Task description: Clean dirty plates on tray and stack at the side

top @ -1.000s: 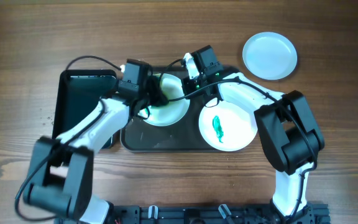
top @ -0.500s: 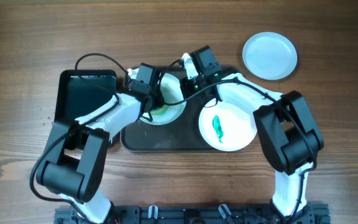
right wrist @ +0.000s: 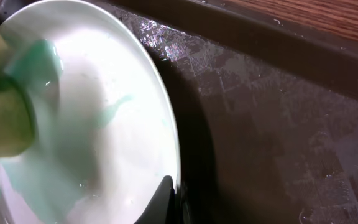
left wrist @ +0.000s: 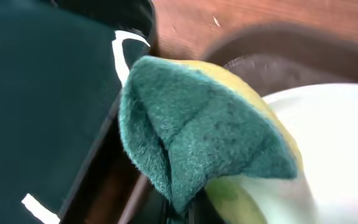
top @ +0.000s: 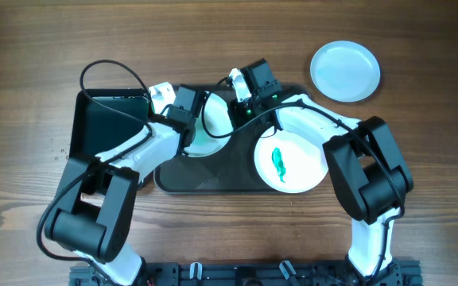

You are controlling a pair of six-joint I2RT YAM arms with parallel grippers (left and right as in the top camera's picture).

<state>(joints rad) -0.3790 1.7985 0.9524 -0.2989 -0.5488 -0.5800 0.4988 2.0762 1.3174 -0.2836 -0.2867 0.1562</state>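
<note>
A warm brown wooden worktop [top: 213, 40], its darker grain streaks running left to right, fills the whole overhead view. Soft, even light falls across it, casting faint shadows.

Tray [top: 205, 181]: dark, rectangular, flat on worktop [top: 38, 48]. Left plate [top: 217, 119] sits in it, coated in a thin teal film, rim pinched by my right claw [right wrist: 168, 198]. Right plate [top: 300, 171] is at the tray's right end, green smear at its centre. Third plate [top: 345, 71] is plain white and lies on the worktop, apart from the tray.
</note>
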